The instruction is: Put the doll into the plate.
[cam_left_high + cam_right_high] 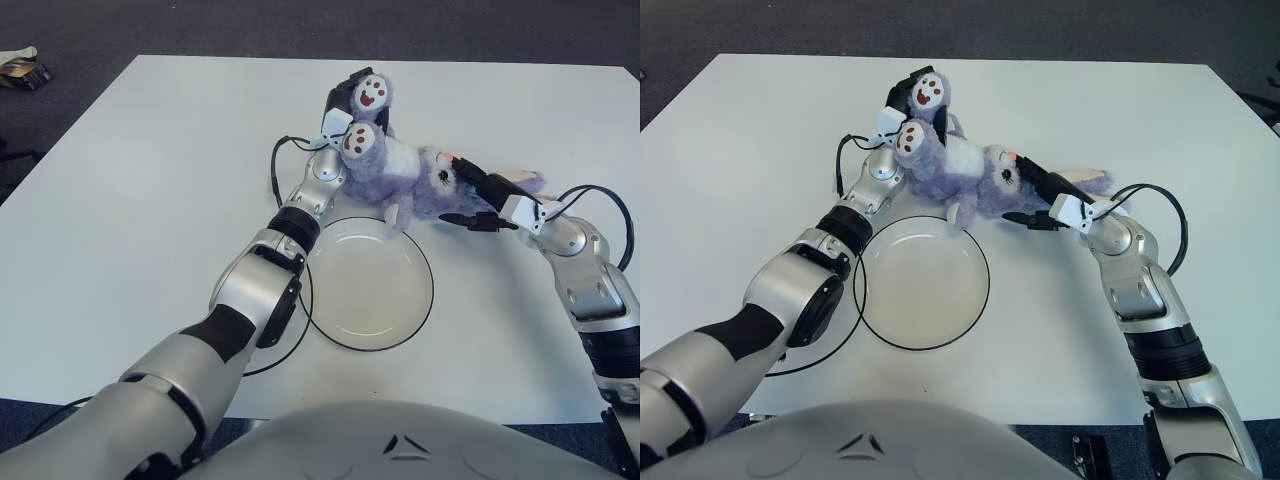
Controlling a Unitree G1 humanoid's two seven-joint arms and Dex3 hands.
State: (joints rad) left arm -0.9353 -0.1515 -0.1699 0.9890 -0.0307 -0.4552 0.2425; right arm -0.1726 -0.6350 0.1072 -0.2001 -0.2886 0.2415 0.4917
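A white bench (120,200) carries a purple stuffed doll (405,175) and a round white plate (372,282) with a dark rim. The doll lies on its back just beyond the plate, at the plate's 12 to 1 o'clock, its two feet with brown soles raised at the left end and its head at the right end. None of it is inside the plate. The left hand (345,110) is at the doll's feet, at the doll's 10 o'clock, its dark fingers (352,82) wrapped behind the upper foot and gripping it. The right hand (485,195) reaches in from 3 o'clock, its fingers (1035,178) spread open beside the doll's head and ear.
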